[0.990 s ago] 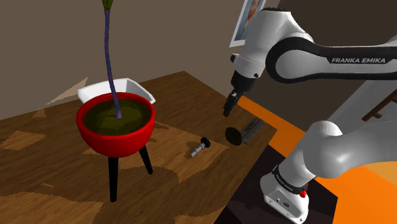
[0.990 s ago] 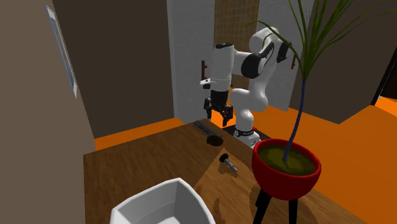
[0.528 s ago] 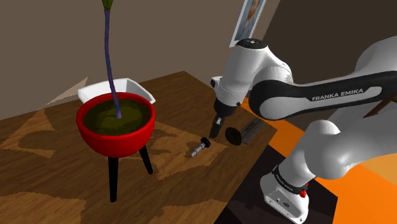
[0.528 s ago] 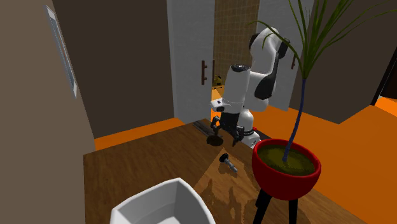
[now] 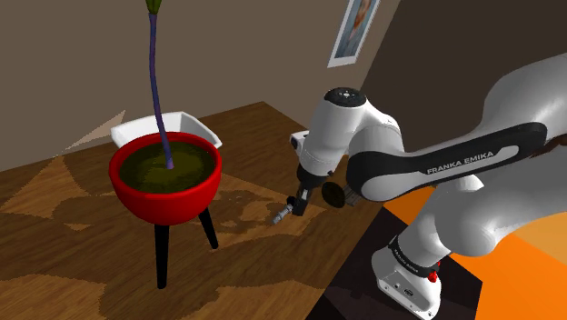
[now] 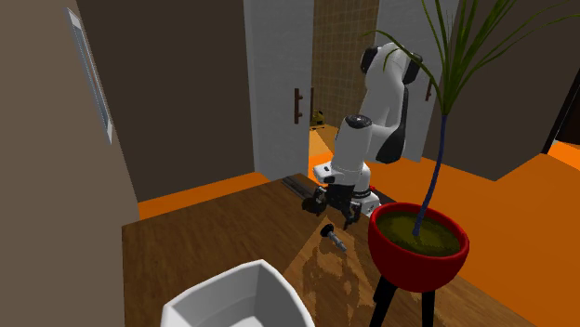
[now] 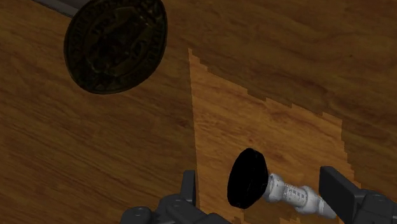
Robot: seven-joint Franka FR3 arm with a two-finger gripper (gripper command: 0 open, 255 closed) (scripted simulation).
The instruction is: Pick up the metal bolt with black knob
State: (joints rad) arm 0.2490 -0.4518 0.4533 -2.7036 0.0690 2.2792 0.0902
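Between the open, empty fingers (image 7: 337, 191) of the gripper (image 7: 262, 188), the bolt (image 7: 249, 178) lay flat on the wooden table (image 7: 95, 146), near its edge by the stand (image 5: 359, 295). Since a second ago the gripper had dropped right down over it. Shaft tip got lost behind one finger; further off, the arm (image 5: 427, 164) half covered a dark disc (image 5: 333, 194).

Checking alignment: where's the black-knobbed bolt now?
The bolt lies on the table between the open gripper's fingers; in the shoulder view, right of the red planter.

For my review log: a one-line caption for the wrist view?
Open black gripper straddles the black-knobbed metal bolt on the wooden tabletop.
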